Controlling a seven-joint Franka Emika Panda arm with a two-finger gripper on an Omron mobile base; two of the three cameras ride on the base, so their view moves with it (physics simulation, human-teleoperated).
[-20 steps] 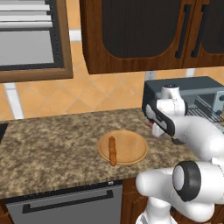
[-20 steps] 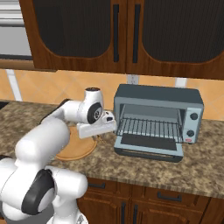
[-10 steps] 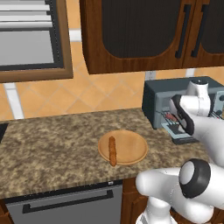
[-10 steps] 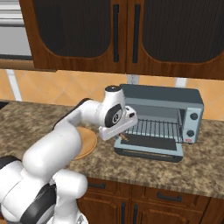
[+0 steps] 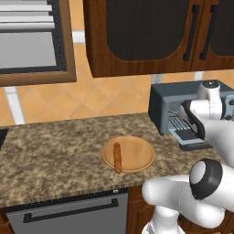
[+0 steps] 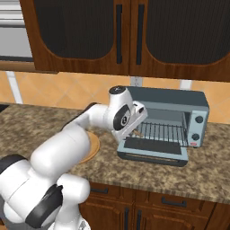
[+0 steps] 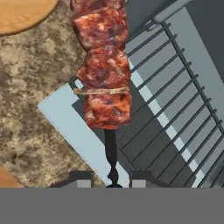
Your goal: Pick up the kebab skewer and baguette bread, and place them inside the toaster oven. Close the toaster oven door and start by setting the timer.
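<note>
— What has the end effector [image 7: 113, 183] got?

— The skewer [image 7: 104, 65]. Its two fingertips are pinched nearly together on the thin dark stick, and the reddish meat chunks run straight out ahead of them in the hand view.

— Where is the oven [image 6: 167, 121] from there?

— Right in front. In the right base view the end effector [image 6: 137, 132] sits at the left of the oven's mouth, just above the door [image 6: 152, 150], which lies flat and open on the desk [image 6: 204, 177]. In the hand view the meat hangs over the door's pale edge [image 7: 76, 127], with the wire rack [image 7: 175, 113] just past it to one side.

— And the baguette [image 5: 117, 157]?

— Well behind the end effector, back on the round wooden board [image 5: 137, 155] on the desk, lying near the board's left side. A corner of that board [image 7: 22, 13] also shows in the hand view, beyond the meat.

— Is the skewer touching the rack?

— I cannot tell.
</note>
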